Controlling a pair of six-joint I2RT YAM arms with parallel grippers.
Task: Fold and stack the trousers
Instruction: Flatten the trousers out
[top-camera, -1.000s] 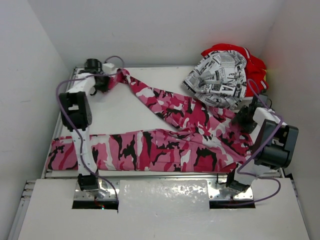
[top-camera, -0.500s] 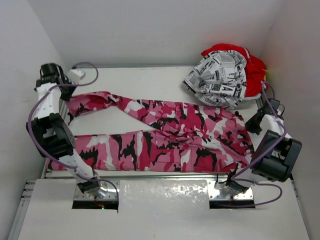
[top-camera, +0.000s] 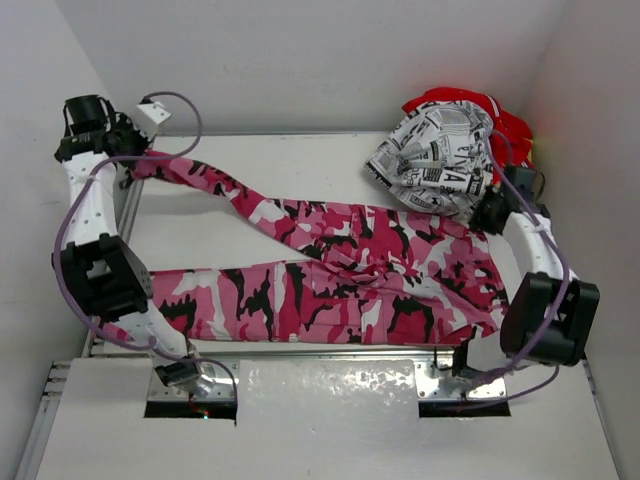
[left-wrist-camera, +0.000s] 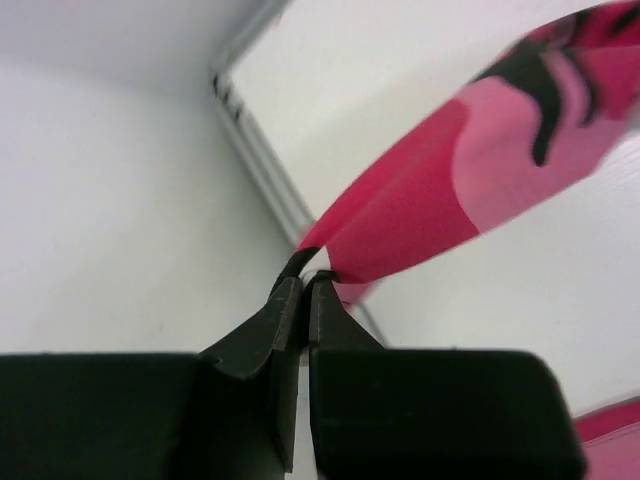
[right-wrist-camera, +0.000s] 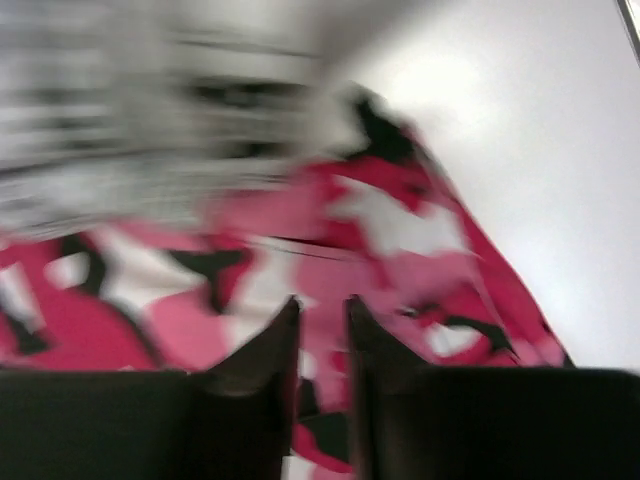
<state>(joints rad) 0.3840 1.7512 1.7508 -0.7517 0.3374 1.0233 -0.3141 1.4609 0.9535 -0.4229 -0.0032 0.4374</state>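
camouflage pair (top-camera: 340, 270), newsprint pair (top-camera: 440, 160), red pair (top-camera: 512, 130): three.

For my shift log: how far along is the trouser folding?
Done: nothing folded or stacked. In hand: left gripper shut on a leg end of the spread-out pink camouflage cloth trousers; right gripper at their waist, grip unclear. Left: folding them, plus the crumpled white newsprint-patterned pair and plain red pair.

The camouflage trousers (top-camera: 350, 270) are soft, dull cloth with wrinkles. The newsprint trousers (top-camera: 440, 160) and the red trousers (top-camera: 512, 125) are soft cloth too. The table (top-camera: 300, 170) is white, smooth and dull. The left hand (left-wrist-camera: 306, 283) looks like black, dull plastic. The plate (top-camera: 330, 385) between the arm bases shines like metal.
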